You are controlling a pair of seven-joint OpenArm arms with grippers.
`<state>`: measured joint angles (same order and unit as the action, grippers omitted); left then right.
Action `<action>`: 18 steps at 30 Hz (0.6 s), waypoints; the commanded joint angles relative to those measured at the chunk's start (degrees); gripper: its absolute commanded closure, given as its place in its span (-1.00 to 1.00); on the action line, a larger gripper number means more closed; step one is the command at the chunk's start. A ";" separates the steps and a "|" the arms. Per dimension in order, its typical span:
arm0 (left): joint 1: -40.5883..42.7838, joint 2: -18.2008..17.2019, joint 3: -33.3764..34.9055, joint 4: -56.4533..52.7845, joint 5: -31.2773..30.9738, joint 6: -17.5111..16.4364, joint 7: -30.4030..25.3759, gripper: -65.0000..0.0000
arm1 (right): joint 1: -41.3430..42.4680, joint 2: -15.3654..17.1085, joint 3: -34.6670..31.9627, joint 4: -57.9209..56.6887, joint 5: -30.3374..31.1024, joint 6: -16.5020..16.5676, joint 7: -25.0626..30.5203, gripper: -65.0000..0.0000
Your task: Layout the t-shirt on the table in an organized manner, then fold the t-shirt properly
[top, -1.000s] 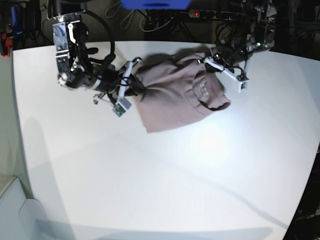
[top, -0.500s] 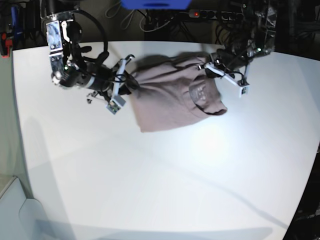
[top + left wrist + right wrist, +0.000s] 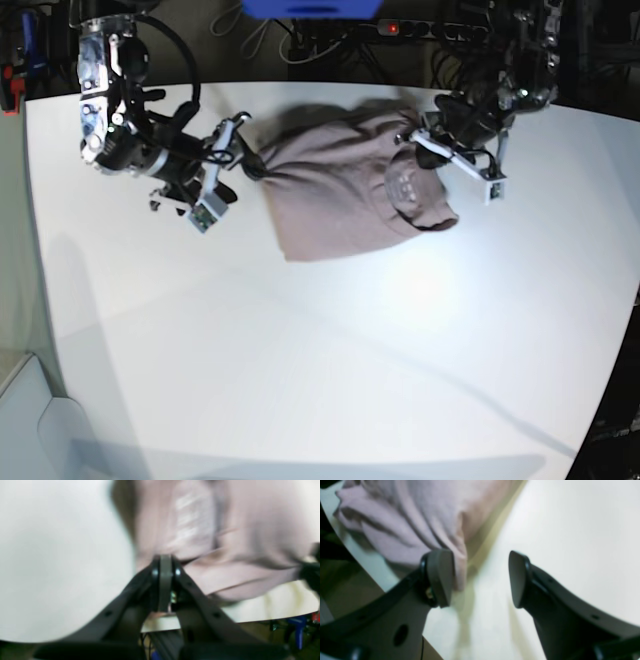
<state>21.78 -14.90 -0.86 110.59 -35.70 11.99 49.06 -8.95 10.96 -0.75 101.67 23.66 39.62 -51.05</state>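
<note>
On the base view's left, the right gripper (image 3: 220, 172) has its fingers (image 3: 440, 576) spread, one touching the shirt's (image 3: 345, 185) edge. The shirt lies bunched on the far middle of the table (image 3: 330, 360). On the right, the left gripper (image 3: 455, 150) has its fingers (image 3: 165, 575) pressed together, pinching the shirt's cloth.

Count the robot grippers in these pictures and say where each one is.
2. The right gripper is at the t-shirt's edge on the base view's left; the left gripper is at its far edge on that view's right.
</note>
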 commanded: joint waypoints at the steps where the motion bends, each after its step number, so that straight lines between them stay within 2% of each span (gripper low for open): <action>1: 0.15 -0.27 0.03 1.55 -0.12 -0.08 -0.31 1.00 | 0.55 0.42 1.24 0.88 0.74 0.38 0.98 -0.09; 14: 0.24 -0.62 -1.29 2.16 -0.21 -0.08 -0.31 0.99 | 0.47 0.60 7.39 0.62 0.56 0.38 0.98 -0.09; 16: 0.24 -0.27 -2.87 2.16 -0.21 -0.08 -0.31 0.90 | 0.47 0.60 7.39 0.62 0.47 0.38 0.81 -0.09; 18: 0.07 -0.18 -4.02 2.25 -0.21 -0.08 -0.31 0.73 | 0.38 0.51 7.39 0.53 0.47 0.38 0.72 -0.09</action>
<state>22.02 -14.94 -4.93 111.63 -35.38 11.97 49.19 -8.97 11.09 6.42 101.45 23.18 39.62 -51.27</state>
